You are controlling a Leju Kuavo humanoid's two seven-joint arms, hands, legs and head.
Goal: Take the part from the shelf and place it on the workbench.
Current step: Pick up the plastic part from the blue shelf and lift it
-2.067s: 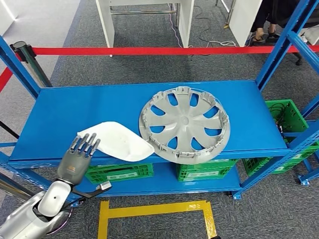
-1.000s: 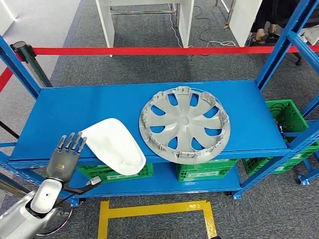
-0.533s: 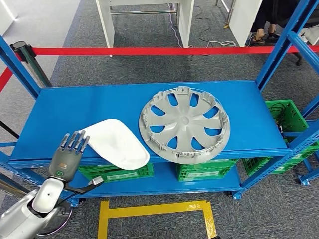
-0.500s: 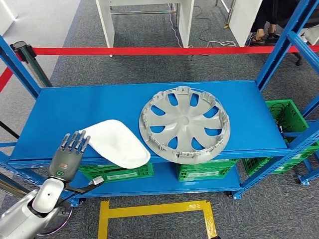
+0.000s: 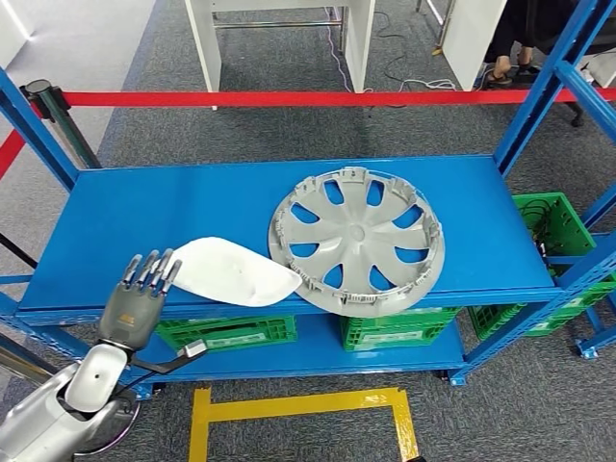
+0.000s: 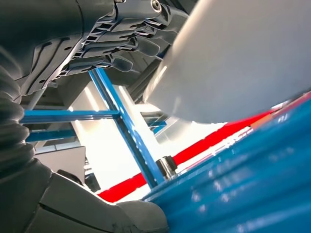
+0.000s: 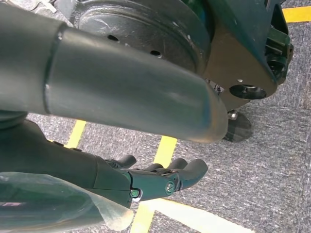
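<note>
The left hand (image 5: 138,303) is open beside the white, smooth, teardrop-shaped plastic part (image 5: 229,273) at its 9 o'clock end, at the front edge of the blue metal shelf (image 5: 145,212), its tip overhanging. Just at 3 o'clock lies a round grey plastic hubcap (image 5: 356,239), nearly touching. Green plastic crates (image 5: 225,334) sit below. The right hand (image 7: 161,180) hangs over grey carpet, fingers loosely apart, holding nothing.

The shelf (image 5: 145,217) is blue painted metal, smooth with a soft sheen. The hubcap (image 5: 356,238) looks like matt silver-grey plastic. The white part (image 5: 229,273) is smooth, matt plastic. The floor (image 5: 291,125) is rough grey carpet. The crates (image 5: 392,330) are green plastic.
</note>
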